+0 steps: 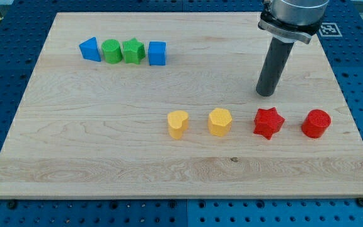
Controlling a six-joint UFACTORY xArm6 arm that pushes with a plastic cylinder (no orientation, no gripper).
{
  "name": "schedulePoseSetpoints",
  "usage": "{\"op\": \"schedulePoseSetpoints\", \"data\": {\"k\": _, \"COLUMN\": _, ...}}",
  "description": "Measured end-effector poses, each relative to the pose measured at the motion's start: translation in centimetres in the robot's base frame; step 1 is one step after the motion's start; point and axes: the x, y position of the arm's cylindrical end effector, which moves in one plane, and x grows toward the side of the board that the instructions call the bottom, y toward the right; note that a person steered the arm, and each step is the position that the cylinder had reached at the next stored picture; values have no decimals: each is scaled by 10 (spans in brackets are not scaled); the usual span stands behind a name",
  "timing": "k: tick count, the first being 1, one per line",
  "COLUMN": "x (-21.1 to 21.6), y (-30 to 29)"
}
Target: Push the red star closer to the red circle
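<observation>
On the desk, my tip rests just behind the red star, which sits near the red circle to its right; no claw exists, so none is spread or pinching, and I judge the tip must reach the star's left side.

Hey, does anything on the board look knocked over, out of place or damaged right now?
Nothing stands out. The red star and red circle sit upright, apart, in the row with two yellow blocks. The blue and green blocks line up at the view's top left. My tip is just behind the star.
</observation>
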Motion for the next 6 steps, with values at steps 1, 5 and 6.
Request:
{"op": "schedulePoseSetpoints", "data": {"k": 1, "x": 0, "y": 0}}
{"op": "schedulePoseSetpoints", "data": {"k": 5, "x": 72, "y": -55}}
{"op": "schedulePoseSetpoints", "data": {"k": 6, "x": 71, "y": -39}}
